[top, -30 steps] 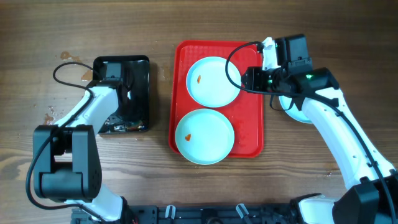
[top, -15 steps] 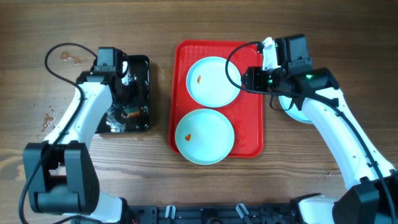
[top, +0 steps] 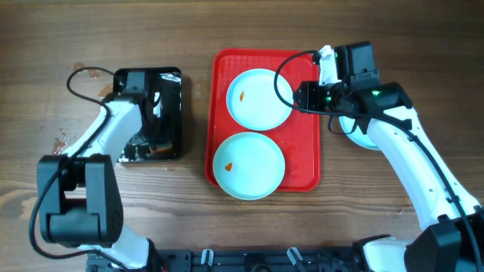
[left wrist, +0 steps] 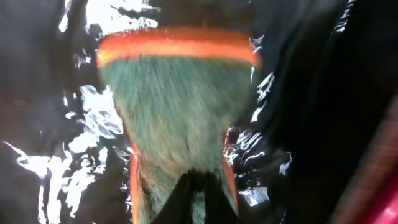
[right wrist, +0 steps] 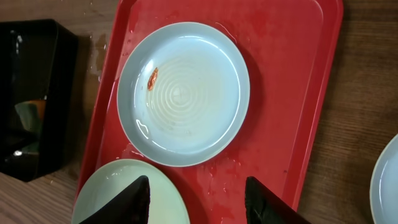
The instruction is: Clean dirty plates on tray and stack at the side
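Both the left arm [top: 106, 140] and the right arm [top: 412, 162] have glossy white shells on their long links, matte black joint housings and bulky black bases at the near edge. A thin black cable [top: 281, 72] loops from the right wrist, and another cable [top: 78, 81] from the left. A small green light [top: 376, 94] glows on the right arm. The right tool [right wrist: 198, 202] has black, wedge-shaped fingers [right wrist: 132, 200].

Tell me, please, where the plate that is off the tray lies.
In the overhead view the plate lies on the table just right of the tray, partly hidden beneath the right arm.
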